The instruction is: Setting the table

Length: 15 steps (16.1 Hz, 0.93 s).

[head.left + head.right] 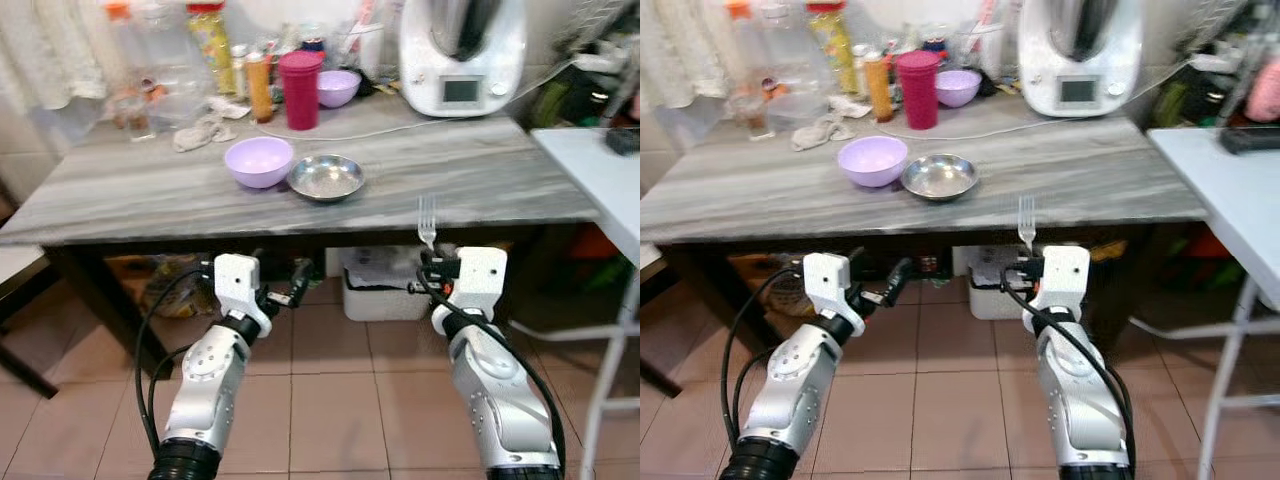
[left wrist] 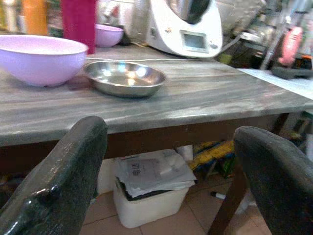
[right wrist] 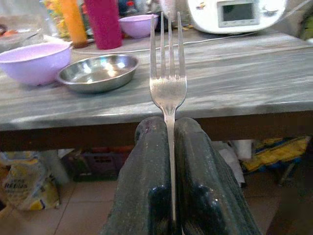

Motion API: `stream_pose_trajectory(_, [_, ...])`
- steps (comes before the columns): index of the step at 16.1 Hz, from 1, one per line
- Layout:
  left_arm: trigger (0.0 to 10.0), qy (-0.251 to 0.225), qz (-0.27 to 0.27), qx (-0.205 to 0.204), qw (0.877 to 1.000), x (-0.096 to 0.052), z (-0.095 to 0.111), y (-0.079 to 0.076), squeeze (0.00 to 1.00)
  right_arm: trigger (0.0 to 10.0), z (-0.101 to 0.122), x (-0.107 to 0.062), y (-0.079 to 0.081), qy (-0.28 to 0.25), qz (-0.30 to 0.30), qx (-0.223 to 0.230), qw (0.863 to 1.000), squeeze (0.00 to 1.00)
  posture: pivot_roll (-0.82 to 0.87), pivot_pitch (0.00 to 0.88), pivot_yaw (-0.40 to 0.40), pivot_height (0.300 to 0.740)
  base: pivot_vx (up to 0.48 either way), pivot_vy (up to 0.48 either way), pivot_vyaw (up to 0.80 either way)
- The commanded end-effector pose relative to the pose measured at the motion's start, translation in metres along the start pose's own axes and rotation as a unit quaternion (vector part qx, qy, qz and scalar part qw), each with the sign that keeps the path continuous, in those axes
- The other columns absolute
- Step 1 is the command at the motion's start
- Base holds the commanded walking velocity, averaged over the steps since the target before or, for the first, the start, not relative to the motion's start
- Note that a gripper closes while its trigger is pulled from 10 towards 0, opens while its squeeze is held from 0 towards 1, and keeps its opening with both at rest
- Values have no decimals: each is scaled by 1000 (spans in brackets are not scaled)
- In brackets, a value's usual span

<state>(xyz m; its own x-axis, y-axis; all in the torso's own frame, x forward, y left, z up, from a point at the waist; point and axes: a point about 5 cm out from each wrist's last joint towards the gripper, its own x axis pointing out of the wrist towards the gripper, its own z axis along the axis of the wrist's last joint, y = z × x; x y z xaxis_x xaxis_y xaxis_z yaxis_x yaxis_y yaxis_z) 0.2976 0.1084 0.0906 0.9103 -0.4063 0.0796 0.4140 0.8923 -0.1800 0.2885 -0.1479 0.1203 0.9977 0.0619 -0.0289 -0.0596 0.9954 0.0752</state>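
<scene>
Both silver arms reach forward at lower frame, below the table (image 1: pixel 480 185) edge; right gripper (image 1: pixel 432 262) is clamped on a level fork (image 1: pixel 427 222), tines forward; left gripper (image 1: pixel 297 283) is spread apart, holding nothing; steel bowl (image 1: pixel 326 177) touches lilac bowl (image 1: pixel 259 161) at centre.

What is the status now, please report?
Right hand shut on fork, tines forward, short of the table edge. Left hand open, empty, also below the edge. Steel dish and purple bowl ahead on the table.

Home kitchen, food processor (image 1: pixel 462 52), bowls (image 1: pixel 259 161)
</scene>
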Motion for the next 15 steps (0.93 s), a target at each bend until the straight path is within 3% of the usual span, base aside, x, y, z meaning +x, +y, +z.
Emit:
stream_pose_trajectory(1, [10000, -6, -9, 1, 1000, 2, 4, -2, 0, 10000, 8, -1, -3, -18, -4, -7, 1000, 0, -313, 36, 35, 740, 461, 0, 0])
stream_pose_trajectory(15, [10000, -8, -13, 0, 1000, 5, 5, -4, 0, 10000, 9, -3, -5, -20, -10, -9, 1000, 0, -327, 33, 42, 740, 472, 0, 66])
